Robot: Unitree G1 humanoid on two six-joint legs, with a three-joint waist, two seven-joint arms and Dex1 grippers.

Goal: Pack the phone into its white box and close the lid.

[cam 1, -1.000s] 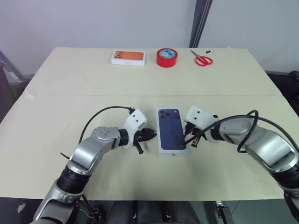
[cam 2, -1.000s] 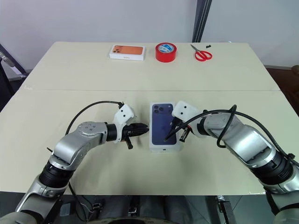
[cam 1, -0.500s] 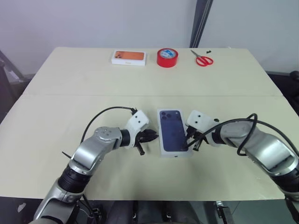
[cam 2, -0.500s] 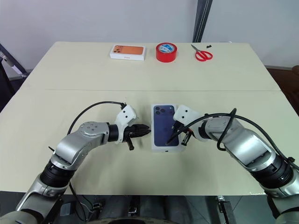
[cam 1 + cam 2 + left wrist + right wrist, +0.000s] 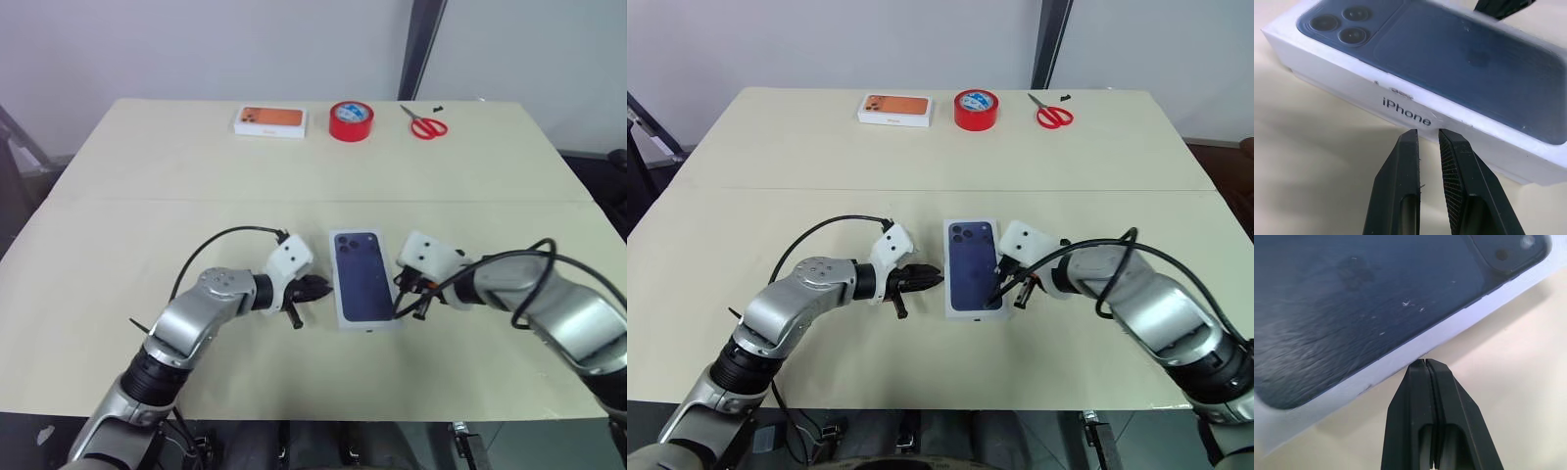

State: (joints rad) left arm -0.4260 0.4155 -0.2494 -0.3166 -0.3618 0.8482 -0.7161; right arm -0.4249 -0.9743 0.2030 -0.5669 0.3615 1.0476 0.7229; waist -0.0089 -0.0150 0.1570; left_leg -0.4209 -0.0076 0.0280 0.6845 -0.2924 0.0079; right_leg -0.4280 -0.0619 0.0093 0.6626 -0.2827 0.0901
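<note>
With its long axis running away from the robot, the lid [image 5: 973, 266] lies on the worktop [image 5: 921, 166] between both grippers. The left gripper [image 5: 1428, 133], jaws narrowly parted and empty, points at one long side; the right gripper [image 5: 1425, 363], fully closed, touches the other.

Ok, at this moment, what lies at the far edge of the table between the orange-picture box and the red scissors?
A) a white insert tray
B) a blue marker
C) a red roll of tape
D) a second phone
C: a red roll of tape sits on the table's far edge, with the orange-picture box on one side and the red scissors on the other.
</note>
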